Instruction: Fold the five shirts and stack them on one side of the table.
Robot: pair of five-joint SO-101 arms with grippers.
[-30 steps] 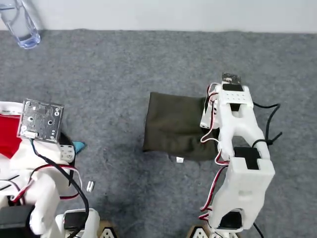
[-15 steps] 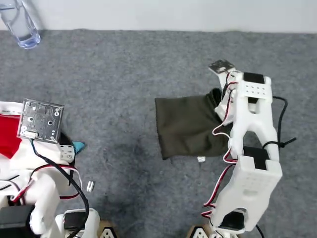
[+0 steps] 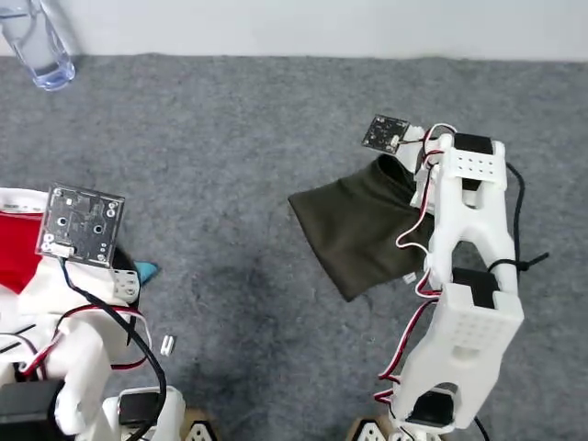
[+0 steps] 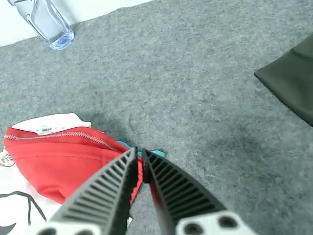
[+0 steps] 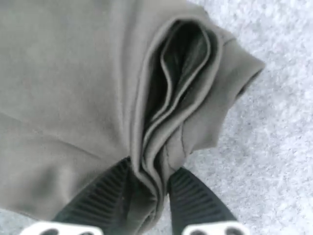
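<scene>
Two arms, right end effector (image 5: 151, 170) clenched on bunched olive shirt (image 3: 354, 230), left end effector (image 4: 139, 153) shut beside red shirt (image 4: 54, 159)

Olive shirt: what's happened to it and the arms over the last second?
The right gripper, shut on the folded olive shirt, dragged it rightward and twisted it, so it now lies askew. The left gripper, shut by the red shirt, that shirt itself and the bottle stayed put.

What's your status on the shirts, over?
Right gripper shut on folded olive shirt. Left gripper shut, empty, by red shirt. Water bottle at far corner, apart from both.
</scene>
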